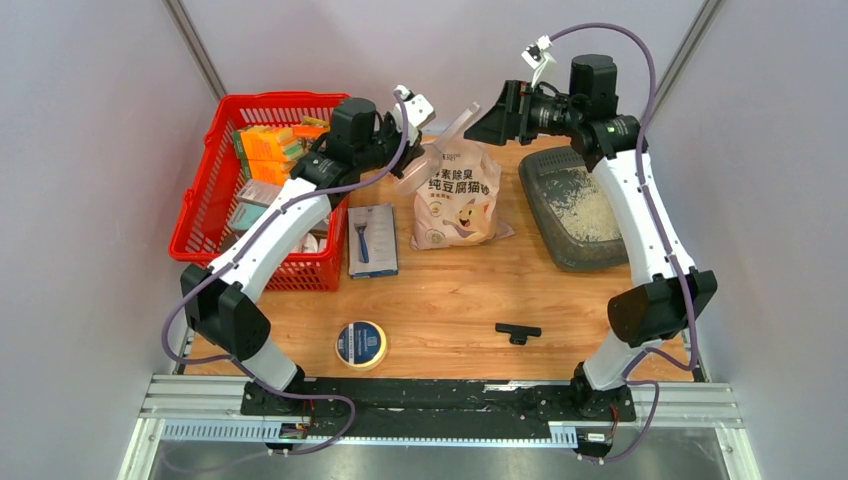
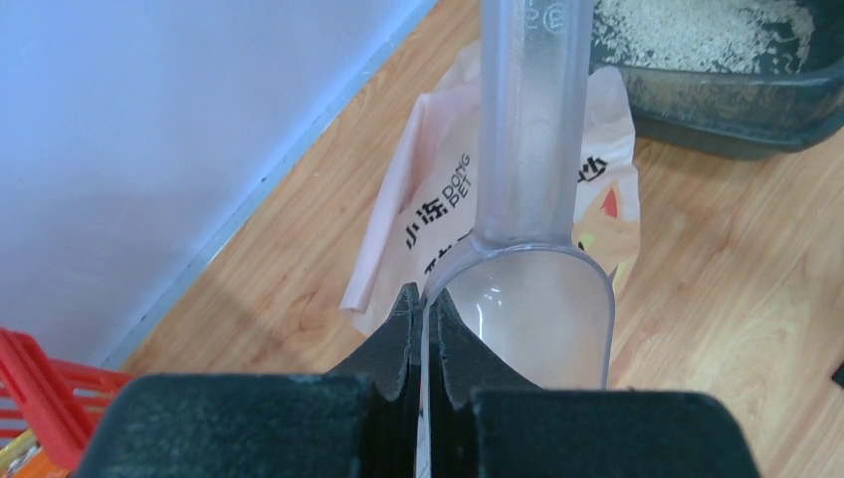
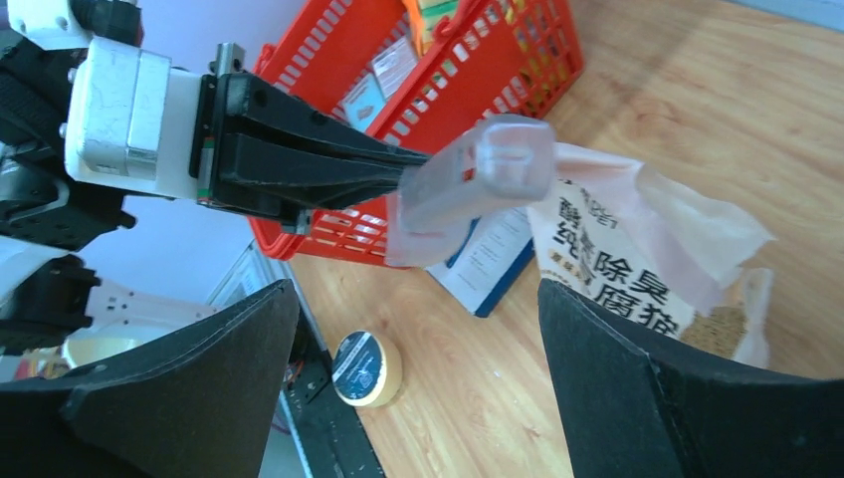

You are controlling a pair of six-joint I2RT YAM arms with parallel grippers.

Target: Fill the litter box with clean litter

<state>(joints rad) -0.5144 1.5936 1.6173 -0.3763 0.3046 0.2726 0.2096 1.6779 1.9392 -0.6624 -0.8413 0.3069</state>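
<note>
The dark grey litter box (image 1: 560,235) lies at the right of the table, a patch of pale clean litter (image 1: 588,203) on its floor; both show in the left wrist view as well, the litter box (image 2: 737,105) and the litter (image 2: 697,30). A pale pink litter bag (image 1: 457,195) stands open left of it. Above the bag my left gripper (image 2: 425,309) is shut on the side wall of a clear plastic scoop (image 2: 527,299), which looks empty. My right gripper (image 3: 418,329) stands wide open, facing the end of the scoop's handle (image 3: 503,164), with nothing between its fingers.
A red mesh basket (image 1: 205,190) with boxes fills the left. A blue and white flat package (image 1: 372,240) lies beside the bag. A roll of tape (image 1: 361,344) and a small black T-shaped part (image 1: 517,332) sit near the front edge.
</note>
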